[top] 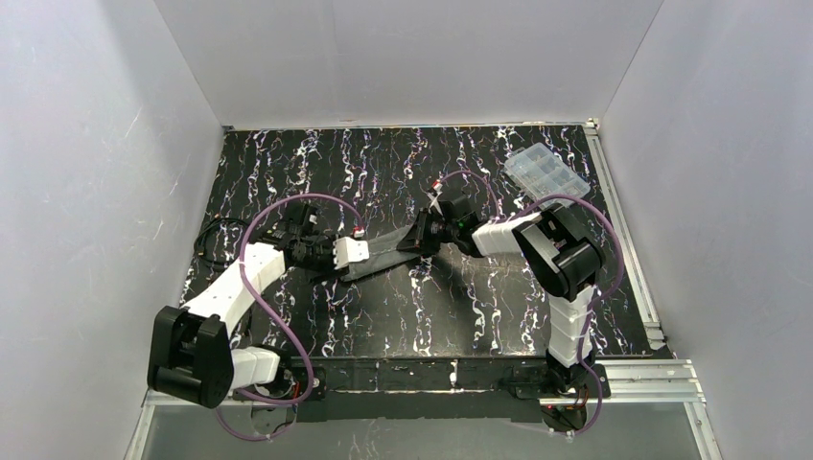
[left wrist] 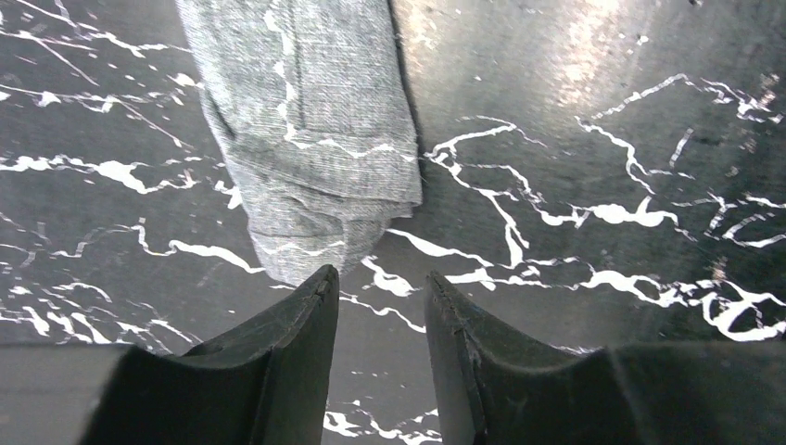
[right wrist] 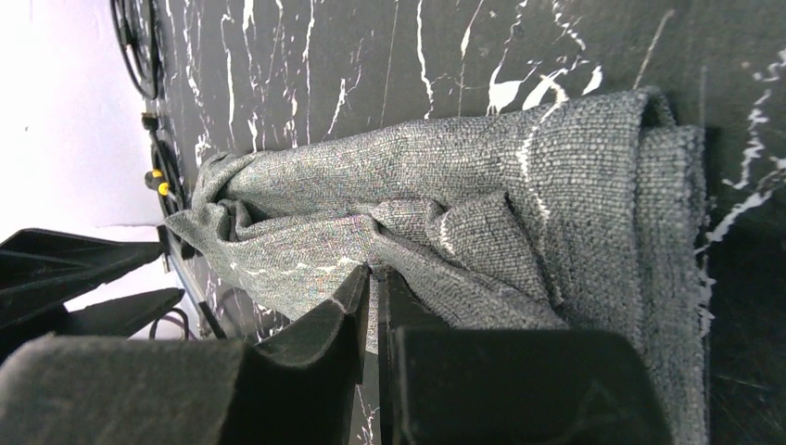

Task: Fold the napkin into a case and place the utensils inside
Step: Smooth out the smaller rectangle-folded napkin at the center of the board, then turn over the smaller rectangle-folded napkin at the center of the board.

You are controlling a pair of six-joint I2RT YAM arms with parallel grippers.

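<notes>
Right claw (right wrist: pixel 373 278) is closed on a fold of the dark grey napkin (right wrist: pixel 482 213), at the cloth's end closer to the clear compartment box (top: pixel 546 172). Left claw (left wrist: pixel 380 283) is held spread, nothing between its fingers, just short of the end farther from that box. The napkin, bunched into a narrow strip, is laid on the marbled worktop (top: pixel 403 326), well apart from the box.
</notes>
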